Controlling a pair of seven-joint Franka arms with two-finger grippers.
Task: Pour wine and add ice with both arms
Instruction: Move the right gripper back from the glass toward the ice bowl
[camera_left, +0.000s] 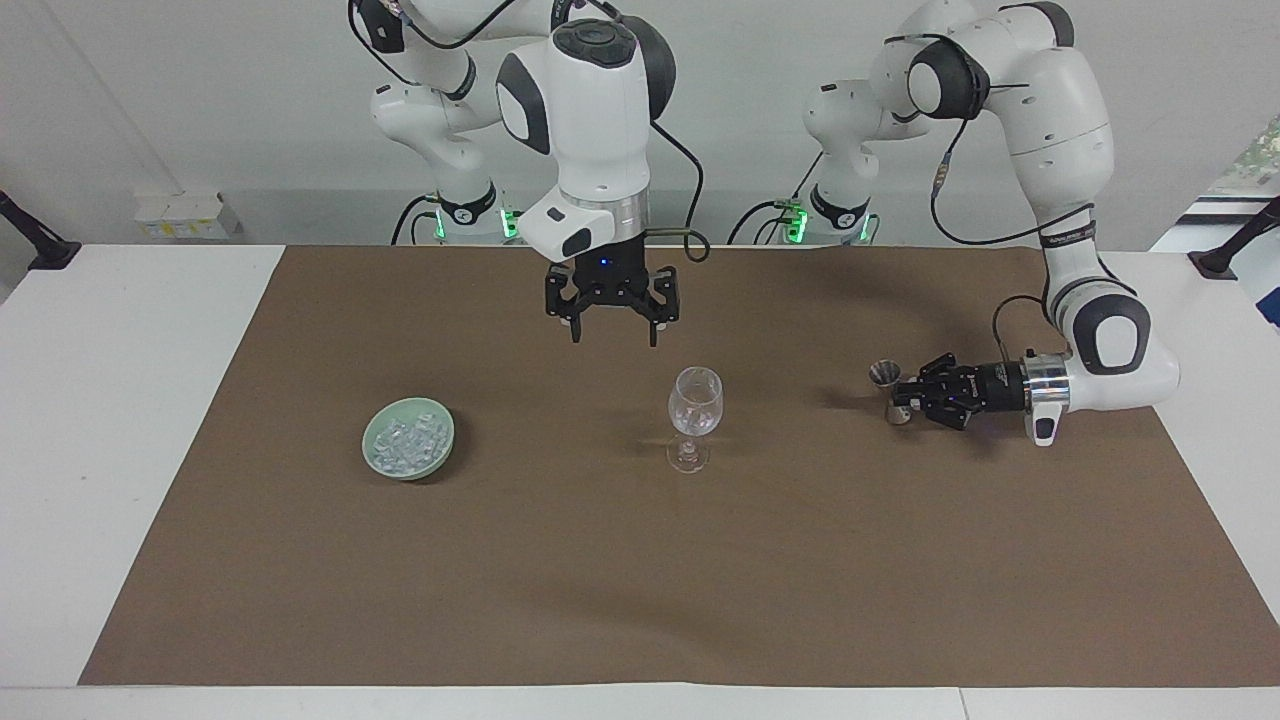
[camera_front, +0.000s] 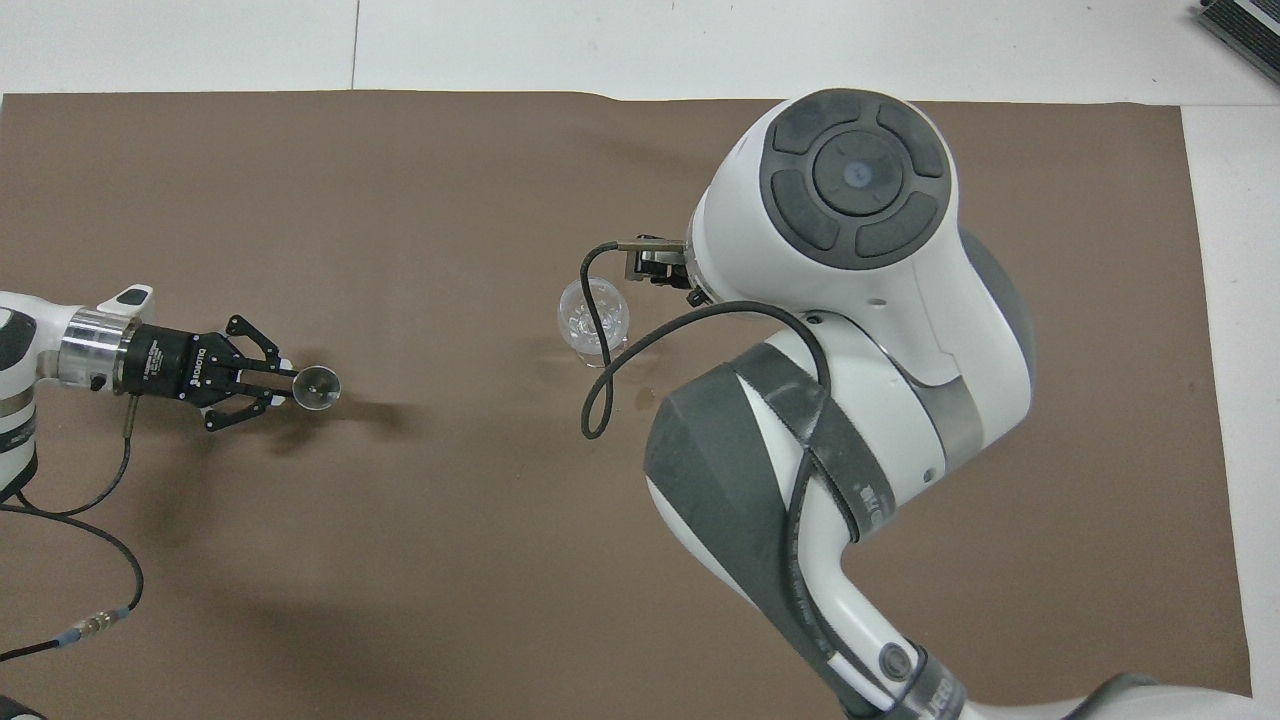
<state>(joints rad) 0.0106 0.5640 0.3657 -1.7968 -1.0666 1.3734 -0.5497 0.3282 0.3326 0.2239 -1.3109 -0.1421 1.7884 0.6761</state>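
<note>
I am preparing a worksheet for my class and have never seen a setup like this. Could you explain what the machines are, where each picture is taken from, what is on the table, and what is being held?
These are two white robot arms, each ending in a black two-finger gripper. One picture looks across the table toward the robots; the other looks steeply down from above their own end, so the sides appear swapped.

A brown mat covers the table. A clear wine glass stands upright near the middle. Toward the right arm's end sits a pale green bowl holding ice; in the overhead picture the right arm hides it.

The left gripper, low over the mat, is shut on a small metal jigger, a bartender's measuring cup, held upright. The right gripper hangs open and empty above the mat, between the glass and the bowl.
</note>
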